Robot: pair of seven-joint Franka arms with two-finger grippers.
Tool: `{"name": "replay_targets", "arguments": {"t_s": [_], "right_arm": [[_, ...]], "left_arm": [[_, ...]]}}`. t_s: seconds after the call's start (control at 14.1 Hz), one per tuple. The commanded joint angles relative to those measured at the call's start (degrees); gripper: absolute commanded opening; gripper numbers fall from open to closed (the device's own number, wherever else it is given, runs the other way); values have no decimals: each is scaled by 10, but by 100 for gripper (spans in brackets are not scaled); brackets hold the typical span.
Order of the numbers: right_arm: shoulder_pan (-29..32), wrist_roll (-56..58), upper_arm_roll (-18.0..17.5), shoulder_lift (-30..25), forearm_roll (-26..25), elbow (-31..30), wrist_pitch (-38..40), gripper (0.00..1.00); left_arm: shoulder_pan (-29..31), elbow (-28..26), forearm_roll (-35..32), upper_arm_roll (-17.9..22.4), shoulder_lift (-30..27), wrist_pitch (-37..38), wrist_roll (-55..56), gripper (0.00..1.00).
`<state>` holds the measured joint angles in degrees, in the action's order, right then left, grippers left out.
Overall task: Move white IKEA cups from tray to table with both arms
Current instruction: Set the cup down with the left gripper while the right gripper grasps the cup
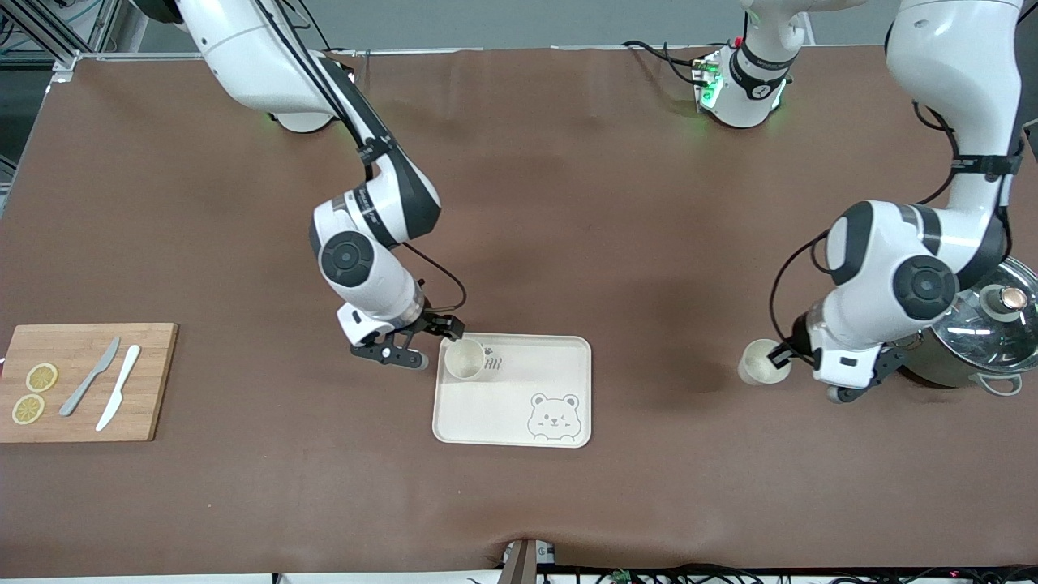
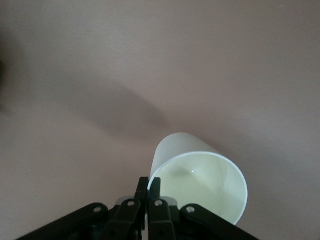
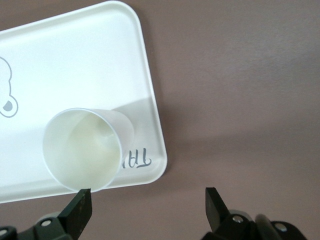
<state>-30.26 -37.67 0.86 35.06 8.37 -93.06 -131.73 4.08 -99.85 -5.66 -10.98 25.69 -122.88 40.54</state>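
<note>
a wooden cutting board (image 1: 85,381) lies at the right arm's end of the table. on it are 2 lemon slices (image 1: 35,392), a grey knife (image 1: 89,377) and a white knife (image 1: 118,387) side by side. a cream tray (image 1: 519,405) with a bear drawing (image 1: 553,417) in one corner sits near the middle of the brown table (image 1: 568,203). a steel pot (image 1: 977,337) with a glass lid (image 1: 993,312) stands at the left arm's end.
</note>
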Motion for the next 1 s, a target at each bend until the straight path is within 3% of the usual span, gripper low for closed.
{"name": "replay_targets", "arguments": {"t_s": [0.0, 0.43, 0.64, 0.71, 0.78, 0.93], "right_arm": [[-6, -14, 4, 27, 1, 37, 2, 93], [-5, -13, 5, 50, -3, 38, -61, 55], [-5, -13, 5, 55, -7, 38, -63, 19], [-5, -13, 5, 55, -8, 38, -63, 5], [-5, -11, 5, 53, -11, 38, -63, 0], [-5, -11, 6, 48, -11, 45, -52, 0]], "left_arm": [[12, -41, -15, -9, -20, 0, -26, 0], [23, -43, -14, -9, 4, 10, -49, 0], [26, -33, -13, -8, 24, 5, -49, 0], [26, -32, -13, -7, 27, 4, -49, 9], [26, -28, -12, -7, 29, 4, -49, 34], [26, -25, -8, -8, 28, 4, -45, 97]]}}
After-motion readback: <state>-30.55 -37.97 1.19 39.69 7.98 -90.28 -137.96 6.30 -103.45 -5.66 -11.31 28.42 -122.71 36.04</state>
